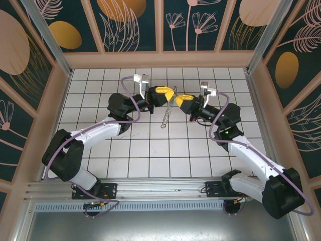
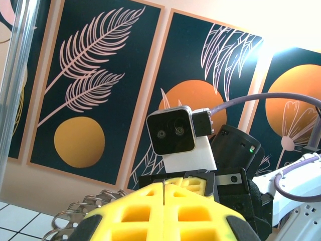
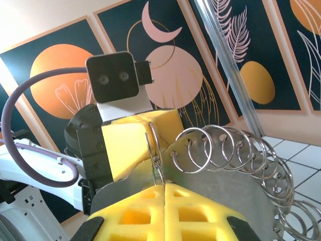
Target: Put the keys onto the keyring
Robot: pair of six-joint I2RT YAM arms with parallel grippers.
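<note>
Both grippers are raised above the back middle of the tiled floor and meet tip to tip. The left gripper (image 1: 169, 92) (image 2: 164, 195) is shut on the thin edge of the keyring (image 3: 215, 188), which looks like a flat grey metal piece. Silvery loops (image 3: 228, 143) (image 2: 75, 211) fringe one side of it and hang down in a string (image 1: 167, 116). My right gripper (image 1: 177, 99) (image 3: 164, 188) is shut on one small loop (image 3: 159, 163) at that edge, just in front of the left gripper's yellow finger (image 3: 135, 138). The keys are out of view.
The white tiled floor (image 1: 150, 150) is walled by painted panels (image 1: 130, 22) with metal posts (image 1: 47, 37) at the corners. The right wrist camera (image 2: 171, 130) faces the left one (image 3: 113, 78) at close range. Purple cables (image 1: 133, 108) loop off both arms.
</note>
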